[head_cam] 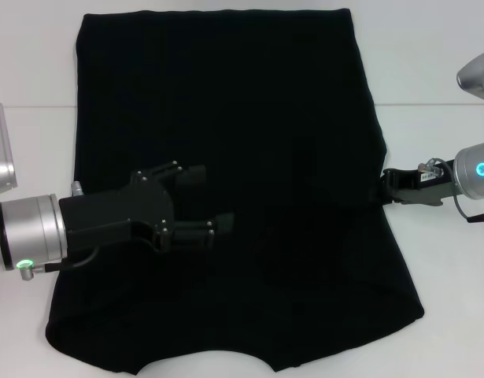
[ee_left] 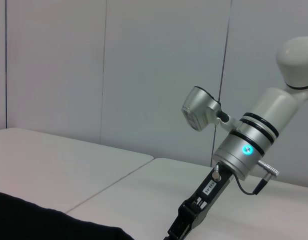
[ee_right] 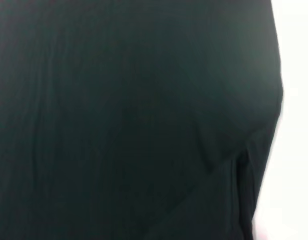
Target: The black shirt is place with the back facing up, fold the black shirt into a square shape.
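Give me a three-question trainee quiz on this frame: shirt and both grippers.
1. True or false: the left gripper is over the shirt.
2. Where is the right gripper?
A. at the shirt's right edge
B. parked off the table
C. over the shirt's far hem
3. Fill in: the left gripper's fingers are ___ (open/shut).

Key:
1. True. In the head view it reaches in from the left, above the fabric.
2. A. Its tip meets the shirt's right edge about midway down the side; whether it grips fabric cannot be told.
3. Open. Two fingers stand apart with nothing between them.
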